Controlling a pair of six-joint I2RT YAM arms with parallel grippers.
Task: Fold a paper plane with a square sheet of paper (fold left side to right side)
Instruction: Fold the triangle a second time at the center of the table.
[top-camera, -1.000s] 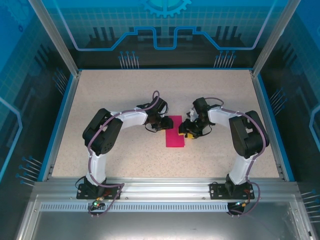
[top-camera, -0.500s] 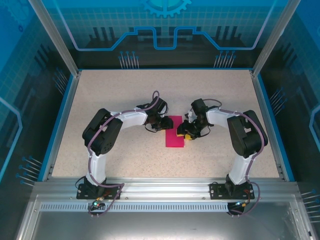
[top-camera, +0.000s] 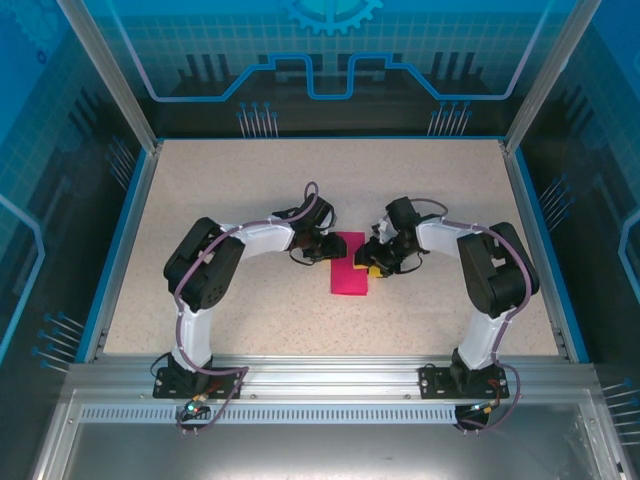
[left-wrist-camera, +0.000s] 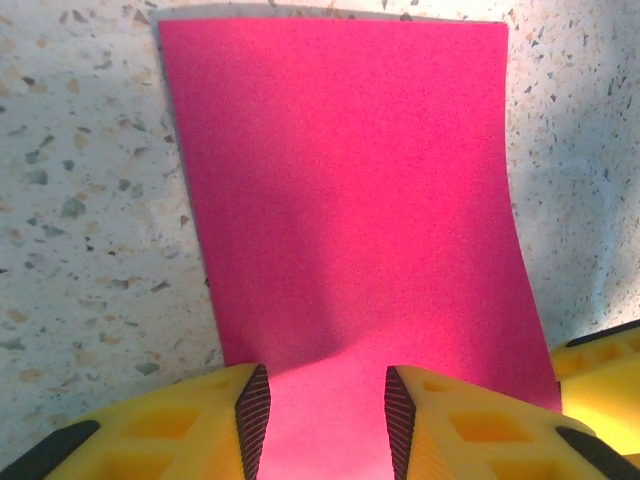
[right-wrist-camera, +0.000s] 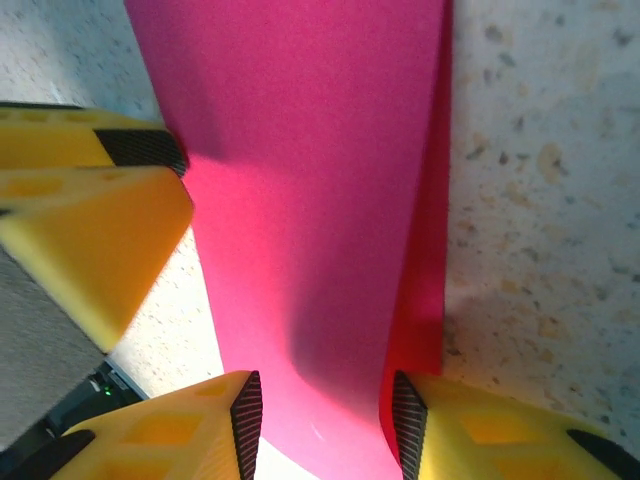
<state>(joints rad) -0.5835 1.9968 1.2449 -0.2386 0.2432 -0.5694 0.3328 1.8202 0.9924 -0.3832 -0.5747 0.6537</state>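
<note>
Paper (top-camera: 349, 266) lies folded into a narrow pink strip at the middle of your table (top-camera: 250, 190), between your 2 claws. Your left claw (left-wrist-camera: 327, 392) is apart, tips on the paper's left edge. Your right claw (right-wrist-camera: 325, 398) is apart too, tips on the right edge.

Paper (left-wrist-camera: 340, 200) near end whole, in full view.

I work in a robotics lab cell: a speckled desk (top-camera: 250, 180) enclosed by aluminium framing (top-camera: 320, 372) and blue printed panels (top-camera: 330, 60).
</note>
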